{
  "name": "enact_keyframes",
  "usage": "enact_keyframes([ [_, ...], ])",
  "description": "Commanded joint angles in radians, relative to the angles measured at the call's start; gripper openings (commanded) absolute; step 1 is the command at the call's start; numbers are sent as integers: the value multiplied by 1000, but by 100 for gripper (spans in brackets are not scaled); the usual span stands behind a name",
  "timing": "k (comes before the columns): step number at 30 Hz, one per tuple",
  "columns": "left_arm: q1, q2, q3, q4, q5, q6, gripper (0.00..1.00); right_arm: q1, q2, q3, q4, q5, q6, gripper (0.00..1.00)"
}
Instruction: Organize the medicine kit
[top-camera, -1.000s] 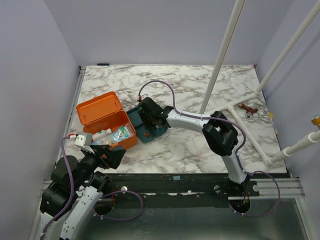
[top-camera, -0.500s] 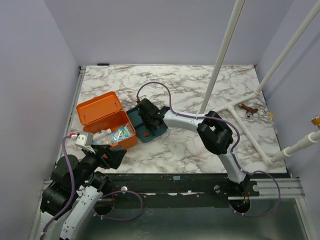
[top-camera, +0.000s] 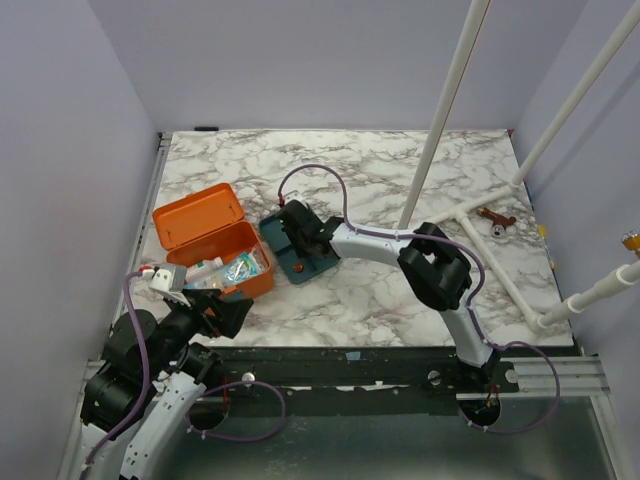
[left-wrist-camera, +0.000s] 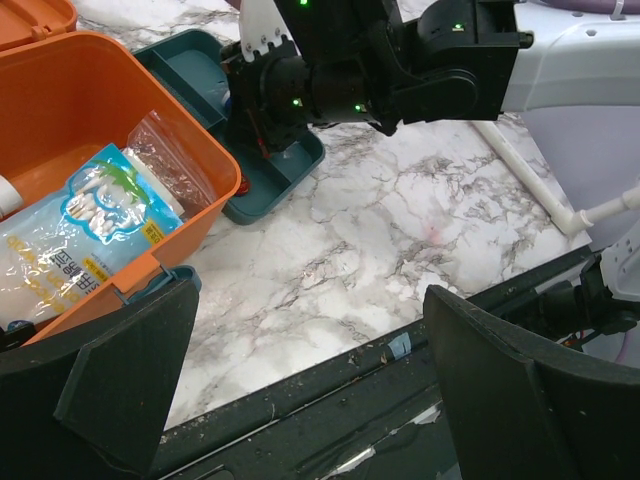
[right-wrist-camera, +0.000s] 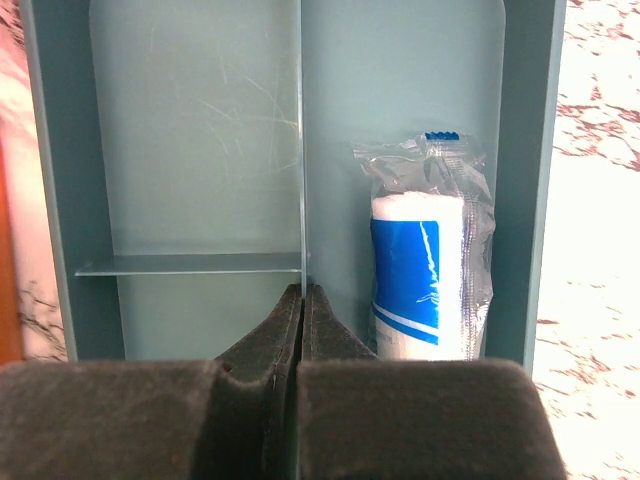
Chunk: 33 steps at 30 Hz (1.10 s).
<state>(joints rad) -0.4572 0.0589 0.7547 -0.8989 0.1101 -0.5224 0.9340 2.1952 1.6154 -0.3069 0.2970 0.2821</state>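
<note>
r gripper (right-wrist-camera: 302, 300) pinching tray divider (right-wrist-camera: 301, 150)

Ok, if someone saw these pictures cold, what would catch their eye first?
The bright orange medicine kit stands out first, lid open at the left of the marble table, with plastic packets inside. Right beside it, the right end effector is pinched on the divider of a teal tray holding one wrapped blue-and-white roll.
</note>
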Motion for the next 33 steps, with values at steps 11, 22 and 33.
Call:
enact_keyframes([
  [11, 6, 23, 8, -24, -144, -56, 98, -3, -247, -119, -22, 87, -100, 1],
  [22, 8, 254, 64, -43, -352, -145, 98, -3, -515, -240, -51, 61, -99, 1],
  [33, 117, 544, 245, -71, -512, -31, 98, -1, -686, -297, -87, -14, -81, 1],
])
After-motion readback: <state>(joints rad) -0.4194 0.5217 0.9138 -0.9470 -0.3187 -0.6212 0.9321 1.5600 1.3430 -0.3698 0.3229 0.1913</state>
